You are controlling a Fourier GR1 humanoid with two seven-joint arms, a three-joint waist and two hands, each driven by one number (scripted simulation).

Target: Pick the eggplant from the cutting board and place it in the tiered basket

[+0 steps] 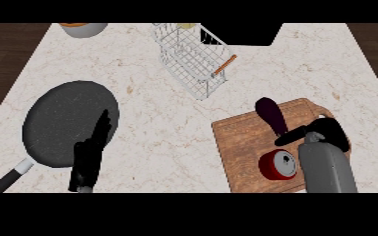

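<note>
A dark purple eggplant (272, 115) lies on the wooden cutting board (244, 140) at the lower right of the head view. My right hand (325, 131) sits just right of the eggplant's near end, thumb reaching toward it, fingers relaxed and not closed round it. The white wire tiered basket (190, 60) stands at the counter's back centre, above and left of the board. My left hand (92, 152) rests open at the lower left, fingers pointing up over the edge of a pan.
A dark round pan (63, 120) with a handle lies at the left. A red round object (279, 164) sits on the board beside my right forearm. A bowl (83, 28) is at the back left, a black box (251, 33) behind the basket.
</note>
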